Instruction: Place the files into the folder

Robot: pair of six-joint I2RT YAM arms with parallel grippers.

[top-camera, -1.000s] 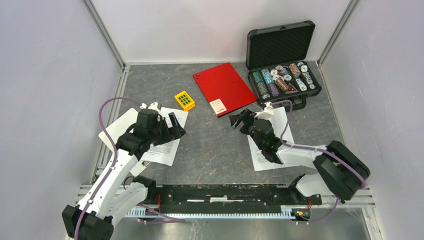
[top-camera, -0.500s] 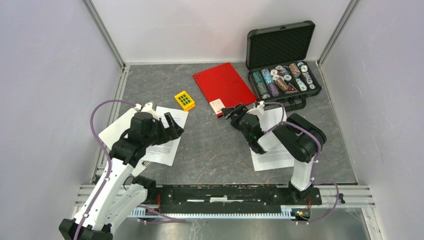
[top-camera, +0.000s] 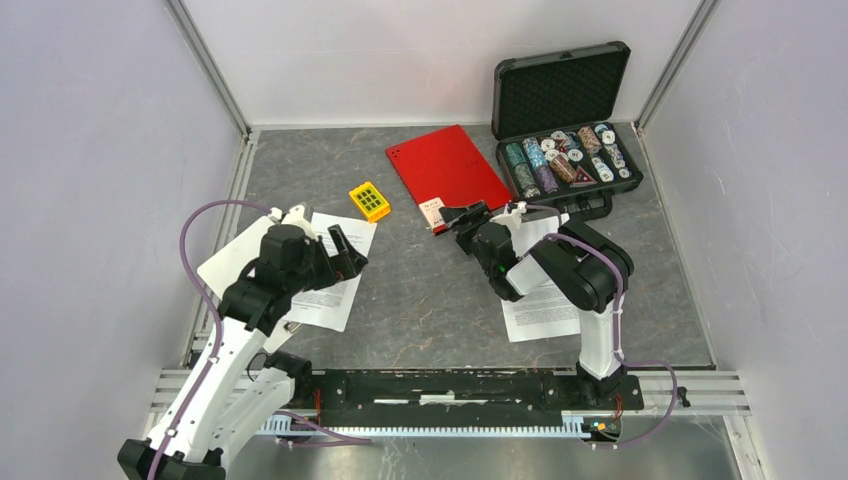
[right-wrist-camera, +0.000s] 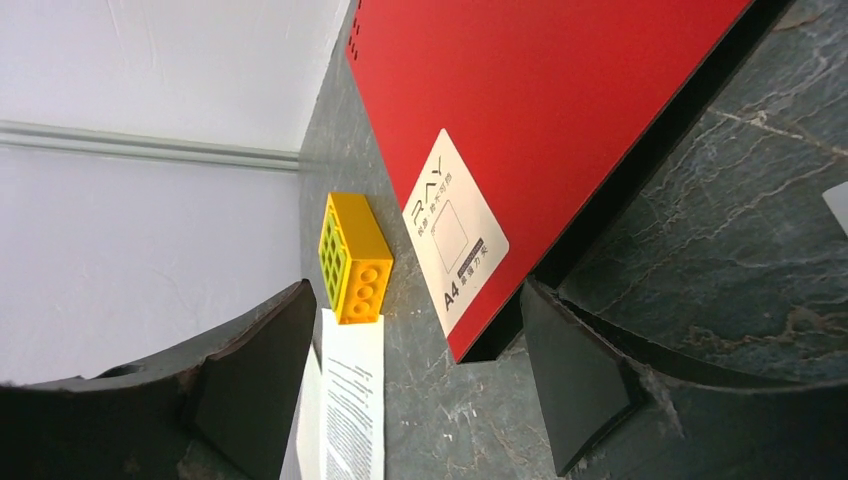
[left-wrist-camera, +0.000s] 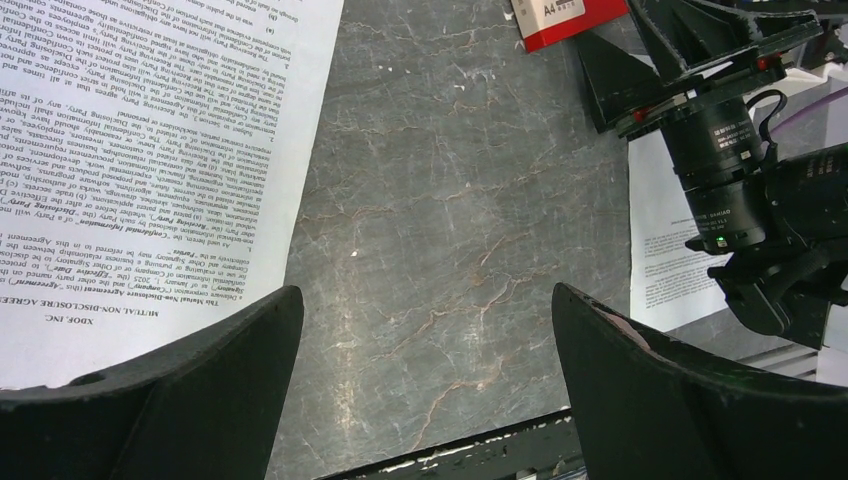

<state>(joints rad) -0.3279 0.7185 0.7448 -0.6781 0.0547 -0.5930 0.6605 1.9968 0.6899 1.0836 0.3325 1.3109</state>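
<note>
White files legible only from left wrist, red folder closed, left gripper and right gripper jaws apart.

Bright, even white light falls from overhead, throwing only soft, faint shadows on the grey table. Print on the sheet just ahead of the left claw reads crisp; its dark fingers near the lens look slightly soft.
</note>
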